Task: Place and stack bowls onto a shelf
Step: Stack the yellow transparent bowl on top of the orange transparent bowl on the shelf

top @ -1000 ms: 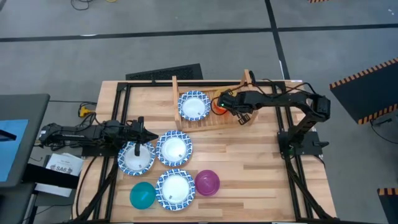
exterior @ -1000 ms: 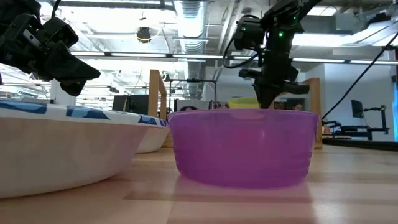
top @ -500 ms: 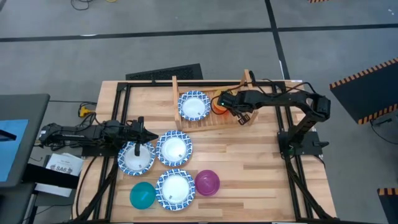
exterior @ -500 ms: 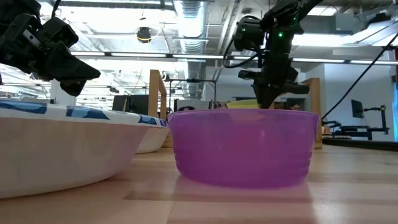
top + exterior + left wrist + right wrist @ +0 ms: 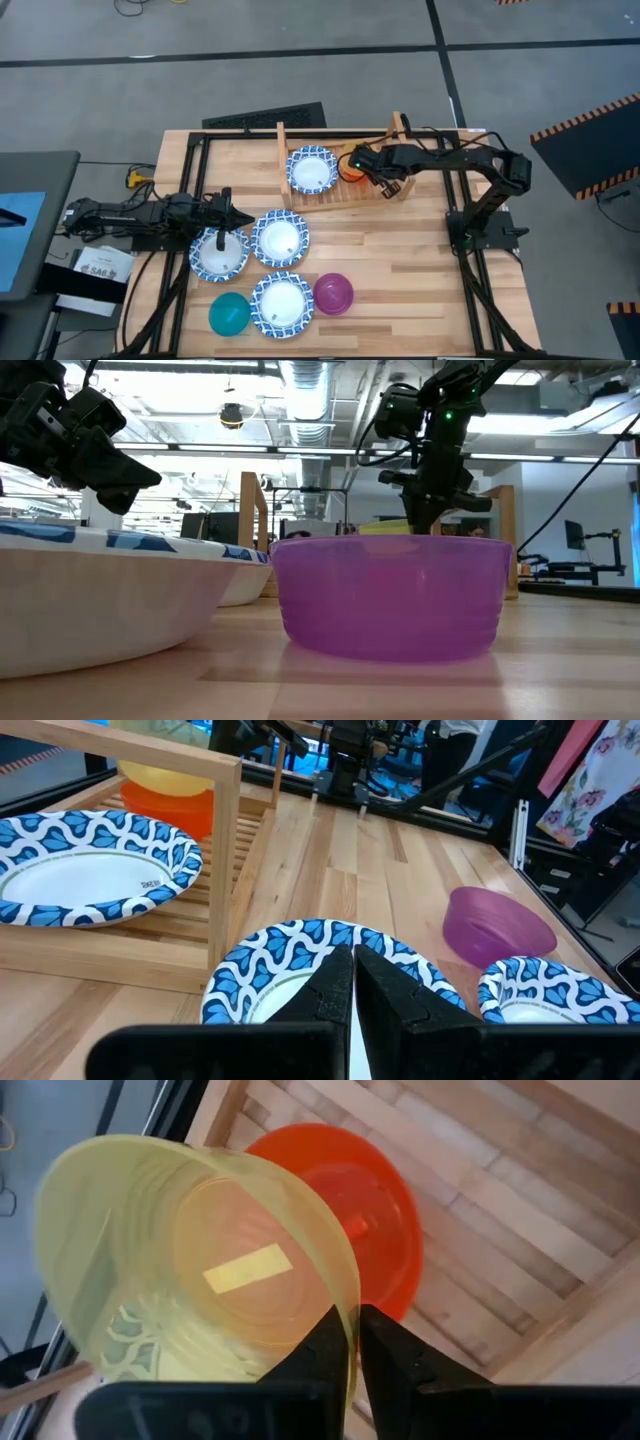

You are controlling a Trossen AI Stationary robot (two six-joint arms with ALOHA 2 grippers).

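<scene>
Right wrist view alone: yellow bowl [image 5: 190,1260] tilted

Even overhead light, soft short shadows beside the right gripper [image 5: 353,167], ceiling strip lights [image 5: 300,380] glaring behind it in the low view, purple bowl [image 5: 392,596] glowing translucent, near white bowl [image 5: 100,595] slightly blurred, yellow bowl [image 5: 190,1260] translucent close to the fingers.

High cam: straight down over the whole tabletop [image 5: 400,270]. Low cam: tabletop level, right behind the purple bowl [image 5: 392,596], facing the shelf [image 5: 335,190]. Wrist cams close in; both see the orange bowl [image 5: 360,1205], as does the high cam.
</scene>
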